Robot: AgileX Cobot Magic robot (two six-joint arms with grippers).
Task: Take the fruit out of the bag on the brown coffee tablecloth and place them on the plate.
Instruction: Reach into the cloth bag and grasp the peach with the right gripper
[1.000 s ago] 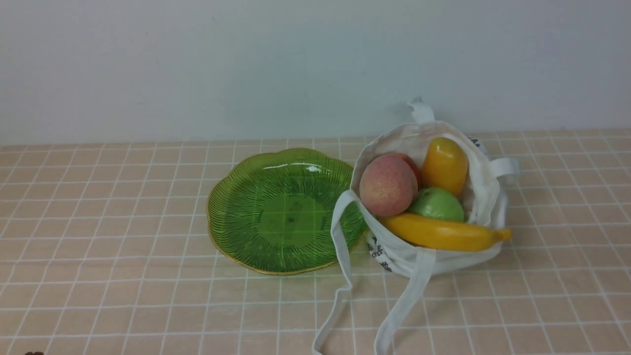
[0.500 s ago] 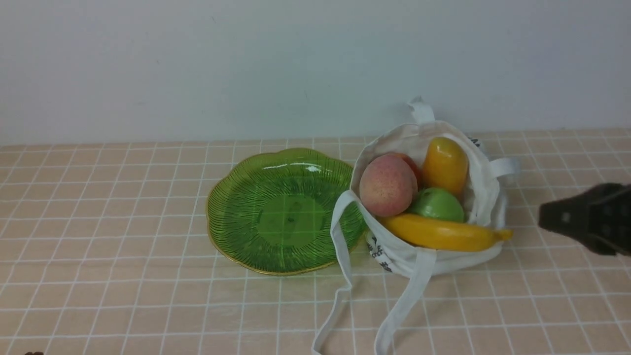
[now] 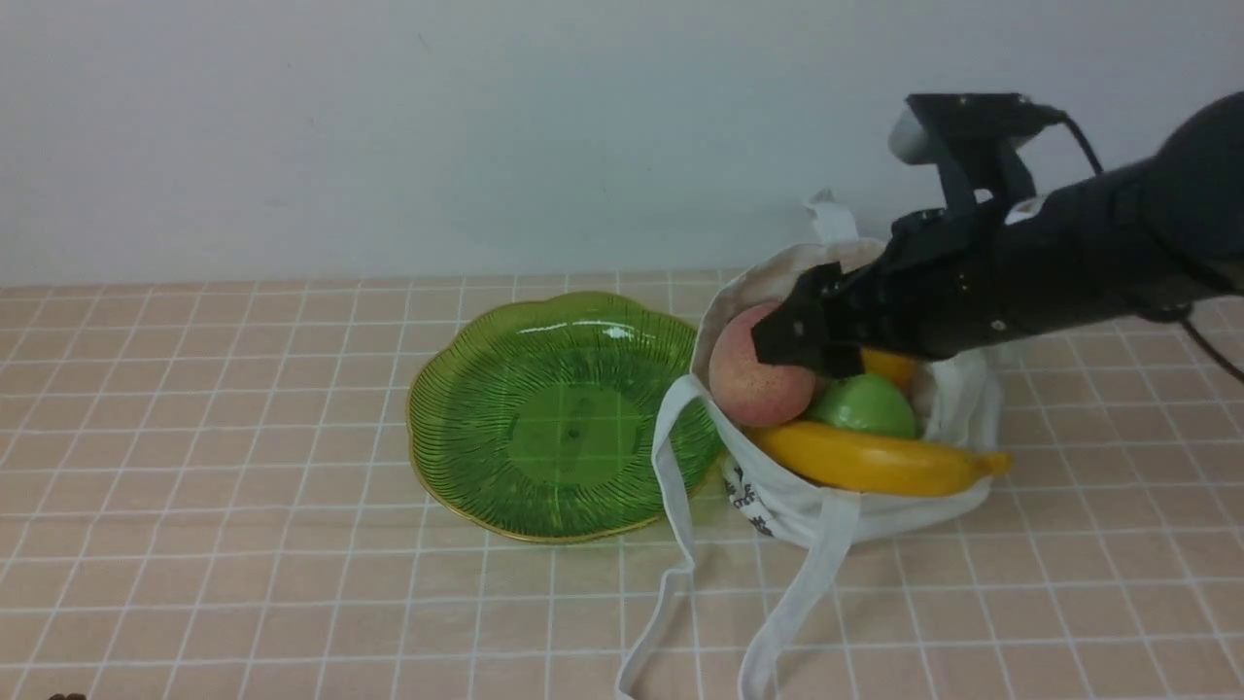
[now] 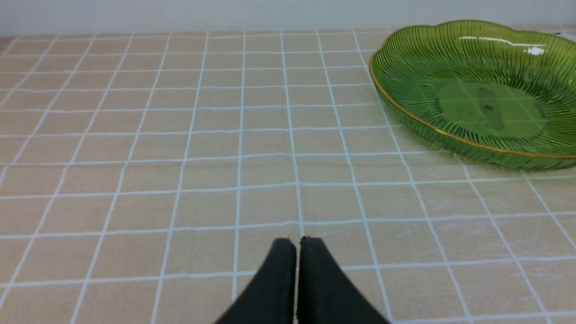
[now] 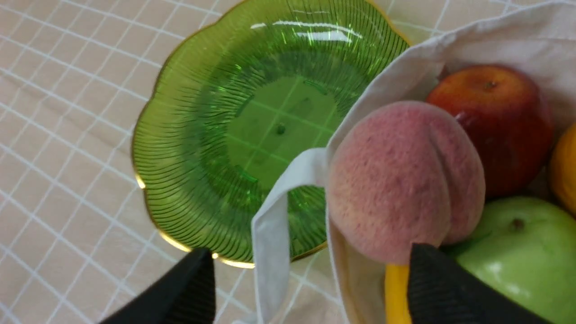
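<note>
Black right fingers (image 5: 441, 292) spread wide, one beside peach (image 5: 396, 180) in bag (image 5: 495, 31); left fingers (image 4: 279, 288) pressed together.

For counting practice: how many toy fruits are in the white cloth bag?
5: speckled pink peach leftmost, red apple behind it, green apple central, yellow-orange mango at back, long yellow banana frontmost. Others may be hidden.

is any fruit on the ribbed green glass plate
No, the ribbed green glass plate is bare; fruit sits in the white cloth bag.
</note>
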